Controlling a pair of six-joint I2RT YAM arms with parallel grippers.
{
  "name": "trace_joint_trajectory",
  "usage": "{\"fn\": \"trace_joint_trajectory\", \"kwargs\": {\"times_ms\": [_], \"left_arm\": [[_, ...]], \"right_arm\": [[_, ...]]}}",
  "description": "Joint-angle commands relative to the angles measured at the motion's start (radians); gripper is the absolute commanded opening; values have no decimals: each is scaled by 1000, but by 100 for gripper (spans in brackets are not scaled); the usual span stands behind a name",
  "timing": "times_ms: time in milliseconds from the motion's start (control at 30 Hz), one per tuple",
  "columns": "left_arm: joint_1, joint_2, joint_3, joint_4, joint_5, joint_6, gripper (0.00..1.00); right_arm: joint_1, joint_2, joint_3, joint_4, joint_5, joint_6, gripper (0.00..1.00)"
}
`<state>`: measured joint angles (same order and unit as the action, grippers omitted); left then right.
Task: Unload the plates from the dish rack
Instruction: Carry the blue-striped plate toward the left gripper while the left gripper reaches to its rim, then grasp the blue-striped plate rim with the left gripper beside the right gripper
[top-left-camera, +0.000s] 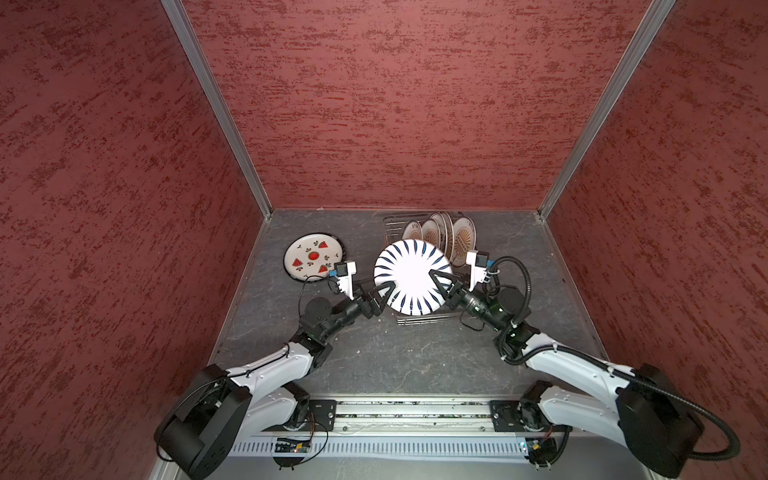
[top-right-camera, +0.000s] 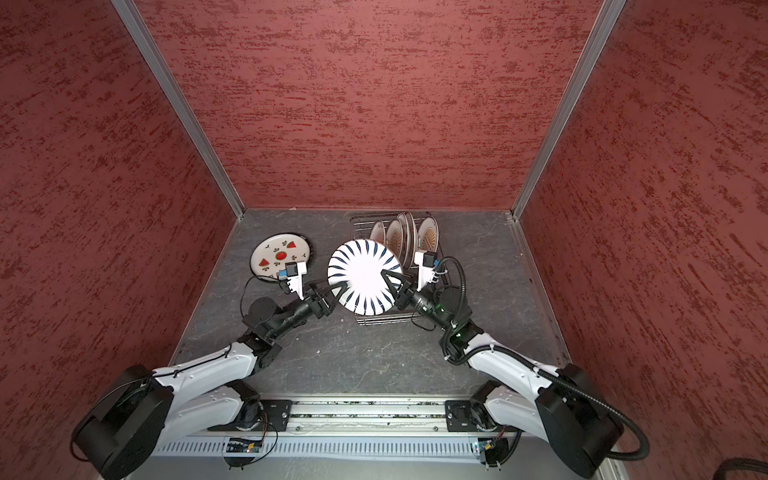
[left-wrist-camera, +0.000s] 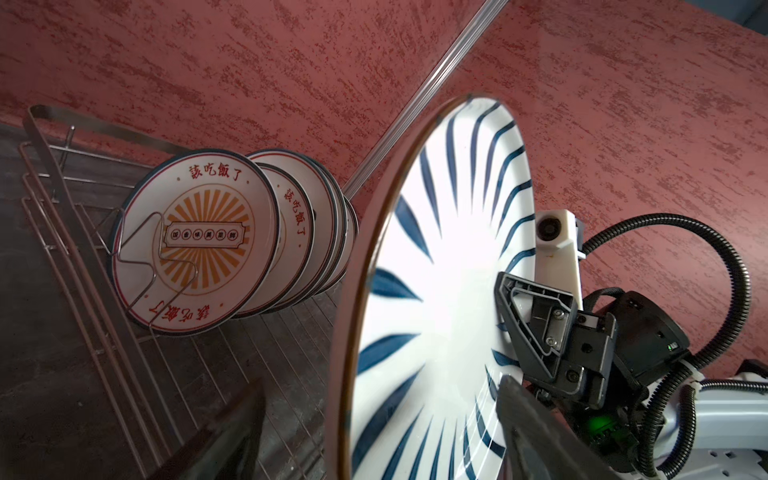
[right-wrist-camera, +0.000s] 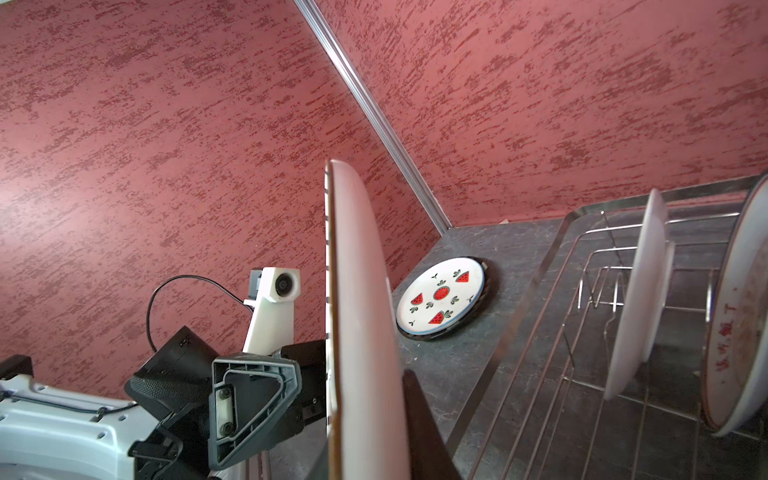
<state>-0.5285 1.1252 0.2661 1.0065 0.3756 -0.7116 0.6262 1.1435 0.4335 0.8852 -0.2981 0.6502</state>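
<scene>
Striped plate (top-left-camera: 411, 276): hanging in the air, tilted steeply, above the near end of the rack (top-left-camera: 424, 321); standing clear of the prongs, being turned with its face toward the top camera.
Right claw (top-left-camera: 441, 283): pinching the lower right rim of the striped plate with jaws closed tight; judging from this, carrying the whole weight alone.
Left claw (top-left-camera: 384, 294): standing open around the lower left rim, one finger (left-wrist-camera: 540, 440) before the face and one behind the back; not yet pressing, as far as the left wrist view is showing.
Reason for this hold: probably preparing a handover, since the unloaded place is lying on the left side, far for the right arm.
Sunburst plates (top-left-camera: 461, 243): standing upright between the prongs at the far end of the rack, waiting for unloading.
Watermelon plate (top-left-camera: 313, 257): lying flat on the table (top-left-camera: 374, 357), left of the rack and apart from it; showing a dark rim under it, so perhaps resting on another plate.
Progress: being in the early part, with most plates remaining in the rack.
Risk: opening the right claw before the left one is gripping, and so dropping the plate on the wires.
</scene>
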Motion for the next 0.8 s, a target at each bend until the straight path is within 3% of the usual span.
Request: {"fn": "trace_joint_trajectory", "kwargs": {"times_ms": [0,133,300,567,767], "left_arm": [[20,18,-17,131,107,-55,68],[21,22,-14,155,155,-74,58],[19,1,1,80,154,-60,52],[21,-24,19,-4,168,-57,19],[21,-26,33,-39,161,-65,14]], "right_arm": [[-6,15,29,265,-66,69,5],[-11,50,37,287,-66,82,4],[-23,79,43,299,-56,89,4],[-31,126,72,277,-68,73,5],[-31,171,98,259,-88,62,10]]}}
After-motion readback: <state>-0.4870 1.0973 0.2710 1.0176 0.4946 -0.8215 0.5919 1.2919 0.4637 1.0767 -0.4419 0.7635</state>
